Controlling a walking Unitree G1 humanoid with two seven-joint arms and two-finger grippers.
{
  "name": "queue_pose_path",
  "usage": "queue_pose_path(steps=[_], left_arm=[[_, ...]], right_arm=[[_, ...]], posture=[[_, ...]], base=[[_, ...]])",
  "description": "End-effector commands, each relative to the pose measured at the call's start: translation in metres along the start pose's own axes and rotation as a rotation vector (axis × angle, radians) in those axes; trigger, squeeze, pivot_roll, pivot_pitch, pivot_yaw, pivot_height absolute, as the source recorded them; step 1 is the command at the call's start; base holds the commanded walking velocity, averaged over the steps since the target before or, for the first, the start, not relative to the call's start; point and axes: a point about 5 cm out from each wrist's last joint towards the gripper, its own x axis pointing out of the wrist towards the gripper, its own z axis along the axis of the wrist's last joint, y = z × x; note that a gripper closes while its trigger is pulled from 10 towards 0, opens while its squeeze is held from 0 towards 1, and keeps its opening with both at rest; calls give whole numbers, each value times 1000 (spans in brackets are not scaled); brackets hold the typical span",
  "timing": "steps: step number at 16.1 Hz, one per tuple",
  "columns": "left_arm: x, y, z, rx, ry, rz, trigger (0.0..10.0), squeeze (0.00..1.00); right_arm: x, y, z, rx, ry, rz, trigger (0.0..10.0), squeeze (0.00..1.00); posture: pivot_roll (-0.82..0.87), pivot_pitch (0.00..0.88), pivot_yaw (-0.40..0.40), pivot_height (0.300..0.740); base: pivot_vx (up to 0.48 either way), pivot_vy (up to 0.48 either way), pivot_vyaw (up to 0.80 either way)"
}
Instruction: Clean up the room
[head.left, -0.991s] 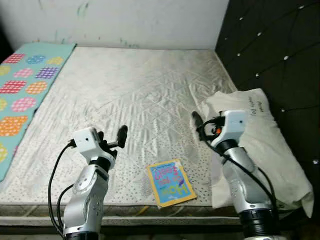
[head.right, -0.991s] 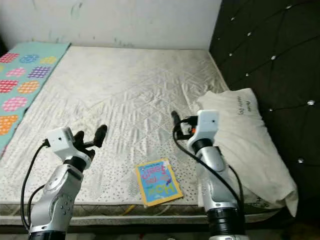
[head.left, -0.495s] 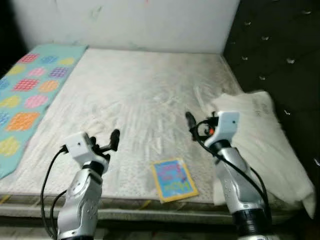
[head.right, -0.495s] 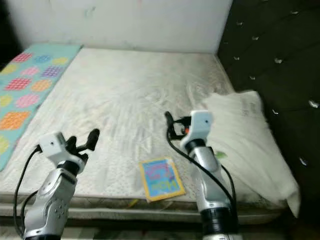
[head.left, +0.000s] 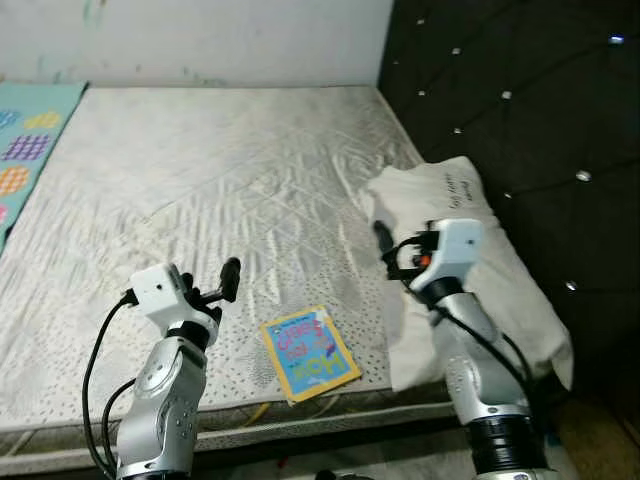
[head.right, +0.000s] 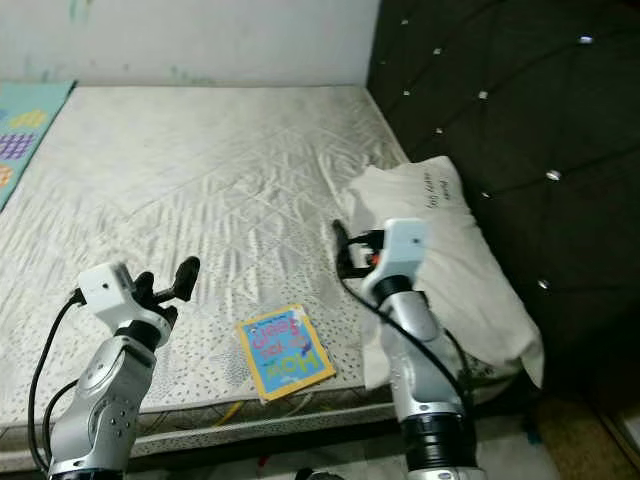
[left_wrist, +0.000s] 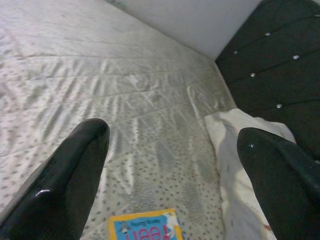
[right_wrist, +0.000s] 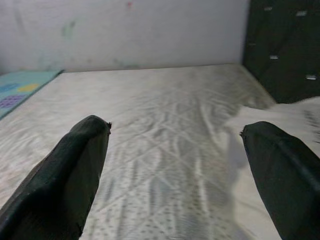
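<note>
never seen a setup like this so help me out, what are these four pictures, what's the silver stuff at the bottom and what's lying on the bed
The silver things are the two arms of a humanoid robot. Each ends in a gripper with two black fingers. Two pictures come from a camera on its head, looking down at a bed. The other two come from cameras on the wrists, looking out between the fingers.

The left gripper and the right gripper hover over the mattress, both open and holding nothing.

On the mattress lie a colourful book near the front edge, between the arms, and a white pillow by the dark tufted headboard. A patterned blanket lies at the far left.
</note>
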Motion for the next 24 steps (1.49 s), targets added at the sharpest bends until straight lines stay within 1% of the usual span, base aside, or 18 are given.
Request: queue_pose_path(steps=[1,3,5,7,9,10,11,12,13,16,19,24], left_arm=[[-2,-1,-1,4,2,12,10000,0],[-4,-1,1,8,1,14,10000,0],[-13,6,1,39,2,39,10000,0],[-24,16,5,121,-12,44,10000,0],[-33,24,9,161,-25,57,10000,0],[-36,28,9,150,-19,72,10000,0],[-39,31,9,145,-12,83,10000,0],[-41,31,9,143,-10,86,10000,0],[-42,30,9,143,-9,88,10000,0],[-42,30,10,138,-10,98,10000,0],[-39,32,14,143,-25,132,10000,0],[-36,33,17,147,-41,143,10000,0]], right_arm=[[-1,-1,-2,8,11,-2,10000,0],[-3,1,-2,4,12,10,10000,0],[-9,3,-8,-4,36,29,10000,0],[-19,5,-13,1,60,48,10000,0],[-26,4,-17,-1,80,56,10000,0],[-28,3,-18,-2,87,57,10000,0],[-31,3,-20,-3,98,62,10000,0],[-33,3,-21,-5,105,64,10000,0],[-34,3,-21,-5,107,64,10000,0],[-37,4,-22,-3,121,68,10000,0],[-38,5,-22,-10,130,79,10000,0],[-38,3,-23,-17,137,79,10000,0]], posture=[[-42,54,-30,740],[-40,74,-30,740],[-40,101,-29,740],[-41,121,-28,740],[-41,138,-33,740],[-41,145,-34,740],[-42,150,-35,731],[-43,162,-38,716],[-43,164,-38,711],[-46,173,-40,676],[-49,175,-42,641],[-51,176,-44,586]], base=[[0,0,0],[0,0,0],[0,0,0],[0,0,0],[0,0,0],[0,0,0],[0,0,0],[0,0,0],[0,0,0],[0,0,0],[0,0,0],[0,0,0]])
